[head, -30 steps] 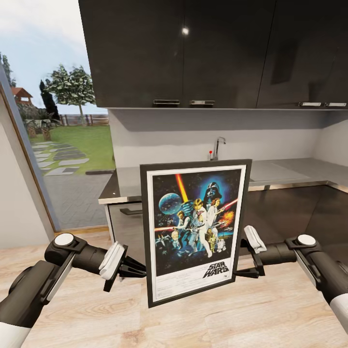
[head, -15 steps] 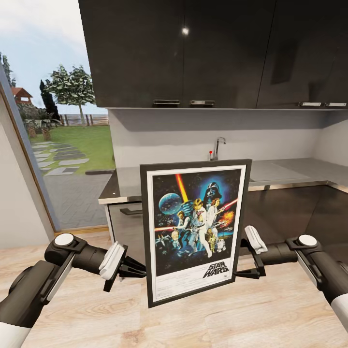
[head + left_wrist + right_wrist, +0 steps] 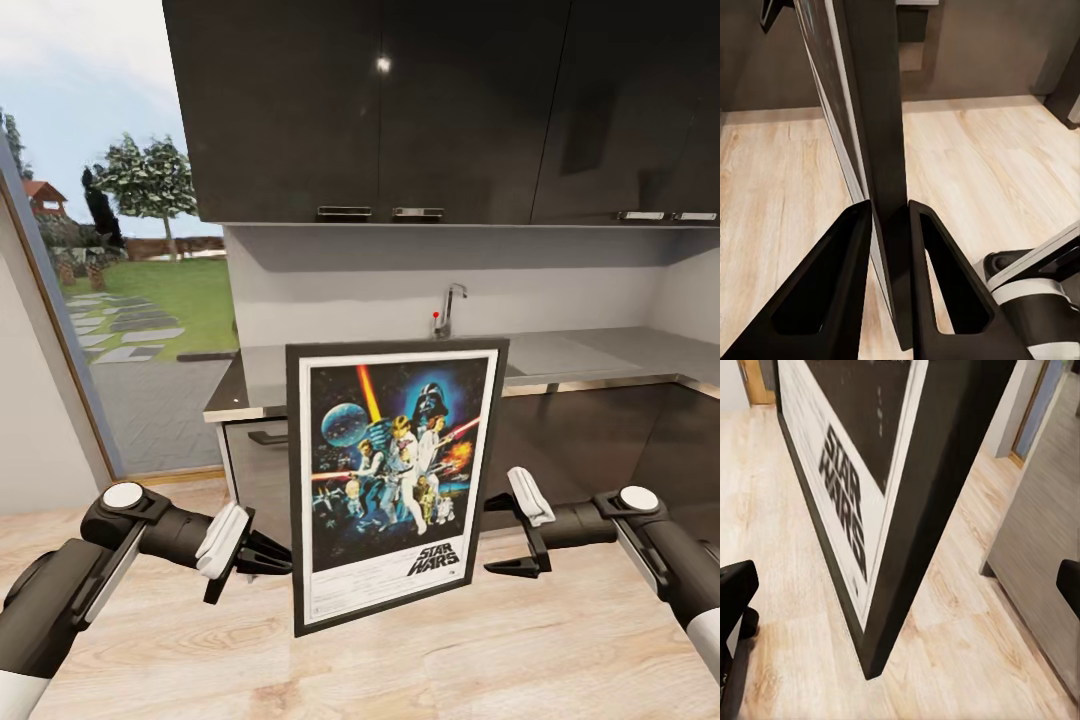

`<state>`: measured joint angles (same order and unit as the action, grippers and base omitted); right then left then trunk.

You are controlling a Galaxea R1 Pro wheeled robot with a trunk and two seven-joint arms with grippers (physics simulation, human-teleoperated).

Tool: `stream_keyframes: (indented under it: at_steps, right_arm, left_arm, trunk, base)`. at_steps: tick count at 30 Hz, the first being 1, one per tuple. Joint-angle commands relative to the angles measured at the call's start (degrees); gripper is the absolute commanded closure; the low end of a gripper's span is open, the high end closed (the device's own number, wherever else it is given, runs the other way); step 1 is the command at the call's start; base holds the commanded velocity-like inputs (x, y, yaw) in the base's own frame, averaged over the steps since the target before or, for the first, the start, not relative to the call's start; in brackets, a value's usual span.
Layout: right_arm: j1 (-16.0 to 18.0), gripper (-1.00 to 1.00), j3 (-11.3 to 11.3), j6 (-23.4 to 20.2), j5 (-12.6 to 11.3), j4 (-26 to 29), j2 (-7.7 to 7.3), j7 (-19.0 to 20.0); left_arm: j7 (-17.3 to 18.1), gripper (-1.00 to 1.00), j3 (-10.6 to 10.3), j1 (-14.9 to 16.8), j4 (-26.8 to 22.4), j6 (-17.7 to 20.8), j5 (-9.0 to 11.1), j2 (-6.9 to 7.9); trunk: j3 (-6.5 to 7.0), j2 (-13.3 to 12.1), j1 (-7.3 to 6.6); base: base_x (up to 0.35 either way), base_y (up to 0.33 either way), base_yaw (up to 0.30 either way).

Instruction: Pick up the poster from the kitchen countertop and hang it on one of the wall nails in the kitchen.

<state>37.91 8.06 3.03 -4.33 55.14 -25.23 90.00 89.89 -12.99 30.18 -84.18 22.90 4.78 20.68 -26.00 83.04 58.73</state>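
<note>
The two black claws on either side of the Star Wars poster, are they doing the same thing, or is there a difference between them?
They differ. The left gripper is shut on the poster, its fingers pinching the frame's edge. The right gripper is spread open and stands apart from the poster's other edge, with a gap of floor showing between them, so it holds nothing. Both are black two-finger claws on dark arms, held at about the same height, pointing in at the poster.
</note>
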Motion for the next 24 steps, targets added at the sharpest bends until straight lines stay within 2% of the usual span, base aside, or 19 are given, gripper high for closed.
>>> stream_keyframes:
  at_steps: [1, 24]
  right_arm:
    - [0.1, -1.00, 0.2, 0.4, -0.3, 0.0, -0.07, 0.0]
    - [0.1, -1.00, 0.2, 0.7, -0.3, -0.2, -0.08, 0.0]
  left_arm:
    - [0.1, 1.00, -0.1, 0.1, 0.0, 0.6, 0.1, 0.07]
    - [0.1, 1.00, -0.1, 0.1, -0.1, 0.6, 0.1, 0.16]
  trunk:
    - [-0.07, 0.0, 0.00]
    - [-0.07, 0.0, 0.00]
  base:
    - [0.000, 0.000, 0.000]
    - [0.000, 0.000, 0.000]
